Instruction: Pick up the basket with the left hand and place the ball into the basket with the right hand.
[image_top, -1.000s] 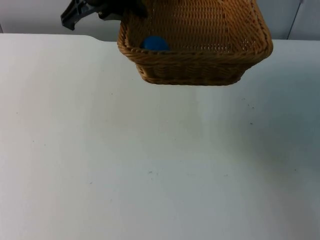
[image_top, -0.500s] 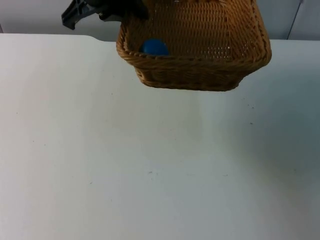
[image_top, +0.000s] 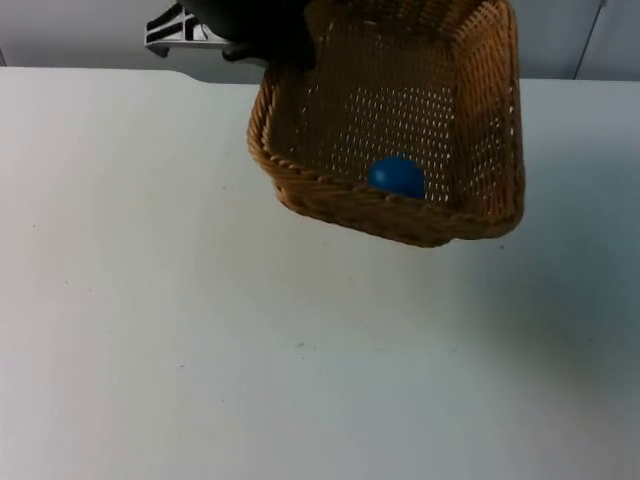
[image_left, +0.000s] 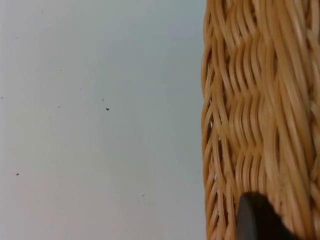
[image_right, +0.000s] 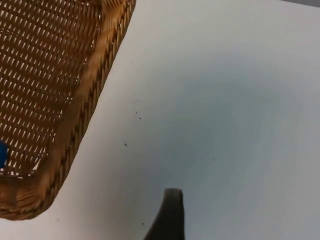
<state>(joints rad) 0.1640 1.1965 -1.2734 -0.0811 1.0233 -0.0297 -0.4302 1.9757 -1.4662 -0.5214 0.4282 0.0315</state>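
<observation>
the blue ball (image_top: 397, 176) lies inside the wicker basket (image_top: 480, 215) at the upper centre of the top view, against its near wall; the basket looks light and stiff, best held at the rim. the left gripper (image_top: 262, 38) grasps its far left rim, lifted above the bench (image_top: 200, 330). the right wrist view shows the basket's corner from outside; whether the right gripper (image_right: 169, 215) is released or clenched i cannot tell.

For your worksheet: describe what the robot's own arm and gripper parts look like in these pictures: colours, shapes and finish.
The left arm is a bulky black shape with a pale grey bracket-like part on its side. The left gripper's fingertip is a dark grey, rounded, matt tip. The right gripper's fingertip is a narrow dark grey blade with a blunt squared end. No markings can be made out.
</observation>
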